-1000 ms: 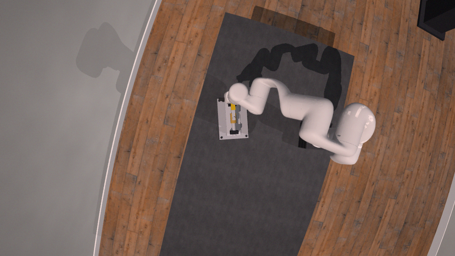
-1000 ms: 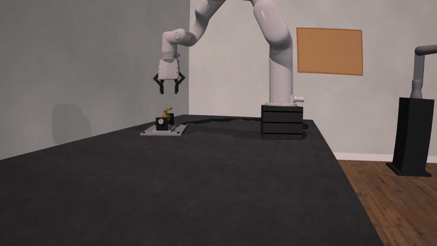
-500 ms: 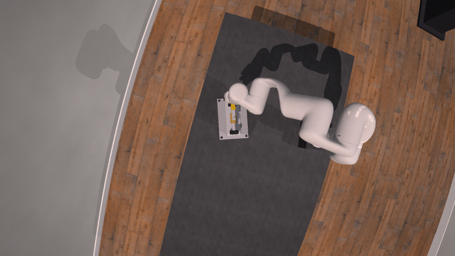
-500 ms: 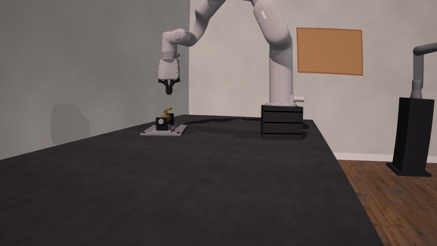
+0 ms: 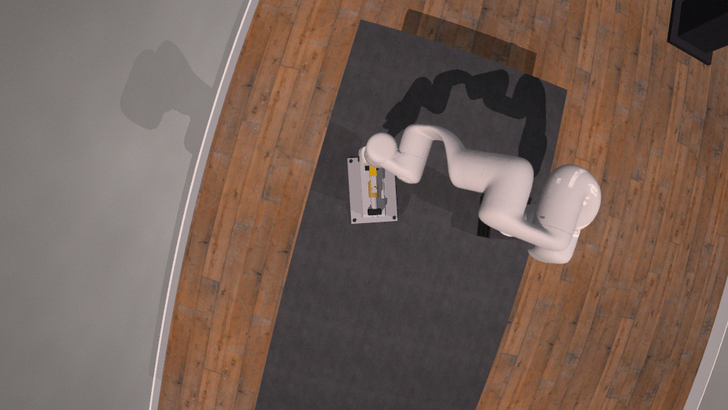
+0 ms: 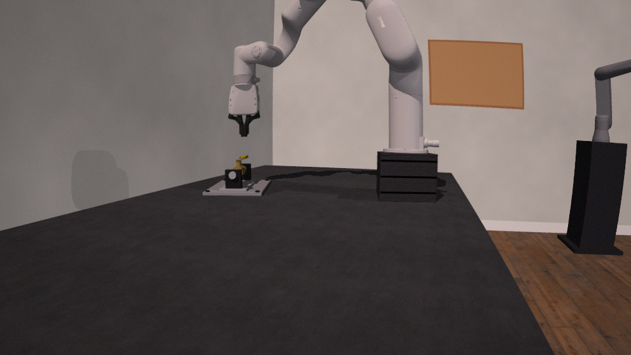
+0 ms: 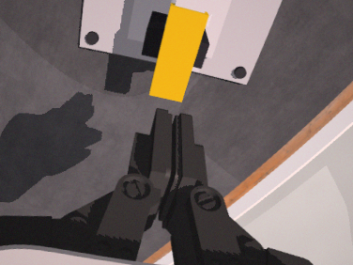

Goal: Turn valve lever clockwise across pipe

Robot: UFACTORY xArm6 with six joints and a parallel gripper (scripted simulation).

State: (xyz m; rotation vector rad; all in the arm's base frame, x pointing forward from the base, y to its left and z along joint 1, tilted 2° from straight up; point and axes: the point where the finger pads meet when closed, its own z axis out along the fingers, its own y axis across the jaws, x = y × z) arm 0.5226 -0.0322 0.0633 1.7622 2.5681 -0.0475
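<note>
The valve sits on a light grey baseplate [image 5: 372, 189] near the far left edge of the dark table; the plate also shows in the side view [image 6: 237, 188] and the wrist view [image 7: 188, 12]. Its yellow lever [image 7: 178, 53] is a flat strip lying along the pipe; it shows from above [image 5: 373, 175] and from the side [image 6: 242, 157]. My gripper [image 6: 243, 132] hangs well above the lever, fingers pointing down, touching nothing. The fingers [image 7: 171, 121] are shut together with nothing between them, just off the lever's free end.
The arm's black pedestal [image 6: 407, 176] stands on the table to the right of the valve. A black stand [image 6: 596, 196] with a grey post is on the wooden floor at the far right. The table's edge and the wall lie close to the left of the valve.
</note>
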